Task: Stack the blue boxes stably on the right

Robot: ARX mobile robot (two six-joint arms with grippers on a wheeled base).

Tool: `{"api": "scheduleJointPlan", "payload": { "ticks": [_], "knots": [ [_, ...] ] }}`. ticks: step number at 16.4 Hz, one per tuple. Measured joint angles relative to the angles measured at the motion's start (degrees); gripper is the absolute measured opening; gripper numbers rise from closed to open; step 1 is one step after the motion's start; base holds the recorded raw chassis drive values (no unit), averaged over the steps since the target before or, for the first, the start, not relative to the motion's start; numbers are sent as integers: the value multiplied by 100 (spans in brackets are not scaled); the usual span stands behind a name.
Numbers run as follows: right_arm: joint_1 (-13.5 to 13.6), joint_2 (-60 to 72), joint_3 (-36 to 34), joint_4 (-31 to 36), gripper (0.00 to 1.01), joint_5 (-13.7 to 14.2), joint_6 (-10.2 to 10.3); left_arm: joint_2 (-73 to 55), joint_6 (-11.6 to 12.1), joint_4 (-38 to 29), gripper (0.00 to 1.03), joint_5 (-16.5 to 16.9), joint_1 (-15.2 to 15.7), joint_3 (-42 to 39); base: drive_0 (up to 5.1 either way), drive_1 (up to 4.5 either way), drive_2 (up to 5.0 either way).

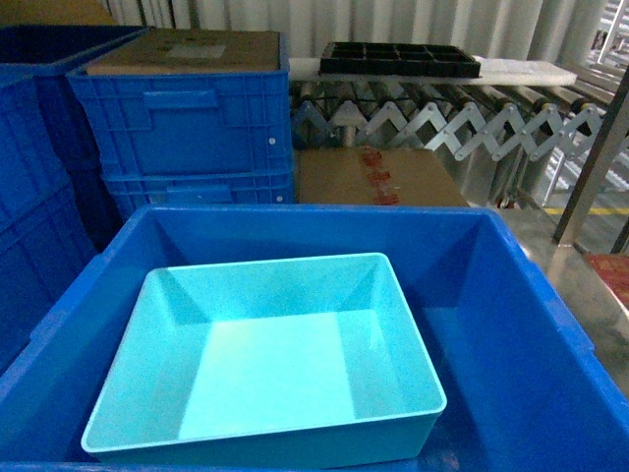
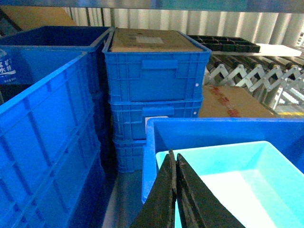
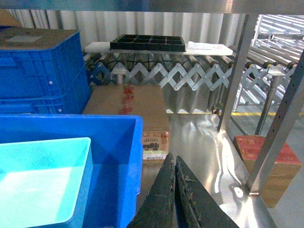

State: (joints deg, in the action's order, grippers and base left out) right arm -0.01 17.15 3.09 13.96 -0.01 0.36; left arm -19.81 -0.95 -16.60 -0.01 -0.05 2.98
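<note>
Ribbed crates, far left: we see tall dark-blue crate walls (image 2: 47,137) filling the left edge of the left wrist view.
Crate stack: we see three ribbed blue crates (image 1: 187,128) piled one on another behind the tubs, the top one covered by a cardboard sheet (image 1: 187,49).
Left gripper: our left gripper (image 2: 175,190) shows its two black fingers pressed together, clenched on nothing, just over the near left rim of the turquoise tub.
Light turquoise tub: we see it (image 1: 265,364) sitting upright inside the larger tub, set toward the left and near side, with a bare strip of blue floor on its right.
Royal blue tub: we see it (image 1: 531,324) upright, its walls surrounding the turquoise one on all visible sides.
Cardboard carton: we see it (image 3: 128,107) on the floor just behind the royal blue tub.
Roller conveyor: we see an expandable conveyor (image 1: 442,113) at the back, carrying a black compartment tray (image 1: 398,59).
Right gripper: our right gripper (image 3: 175,190) is likewise clenched, fingers meeting, empty, to the right of the royal blue tub above shiny floor.
Red-topped box: we see it (image 3: 263,156) on the floor at far right, behind a metal post.
</note>
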Motion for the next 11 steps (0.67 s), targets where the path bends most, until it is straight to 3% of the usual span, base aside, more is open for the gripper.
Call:
{"api": "scheduleJointPlan", "payload": {
  "ticks": [6, 7, 8, 9, 10, 11],
  "knots": [
    [0, -684, -232, -341, 2, 0, 0, 767, 0, 433, 2, -7, 0, -212, 0, 0, 0],
    [0, -809, -232, -531, 2, 0, 0, 859, 0, 542, 2, -9, 0, -212, 0, 0, 0],
    [0, -1491, -229, -1449, 2, -2, 0, 960, 0, 627, 2, -2, 0, -212, 0, 0, 0],
    [0, -1692, -219, -1298, 2, -15, 0, 1137, 0, 898, 2, -9, 0, -208, 0, 0, 0],
    [0, -1687, -229, -1473, 2, 9, -2, 1812, -2, 1753, 2, -15, 0, -208, 0, 0, 0],
    [0, -1687, -229, -1423, 2, 7, 0, 1919, 7, 1565, 2, -2, 0, -181, 0, 0, 0]
  ]
}}
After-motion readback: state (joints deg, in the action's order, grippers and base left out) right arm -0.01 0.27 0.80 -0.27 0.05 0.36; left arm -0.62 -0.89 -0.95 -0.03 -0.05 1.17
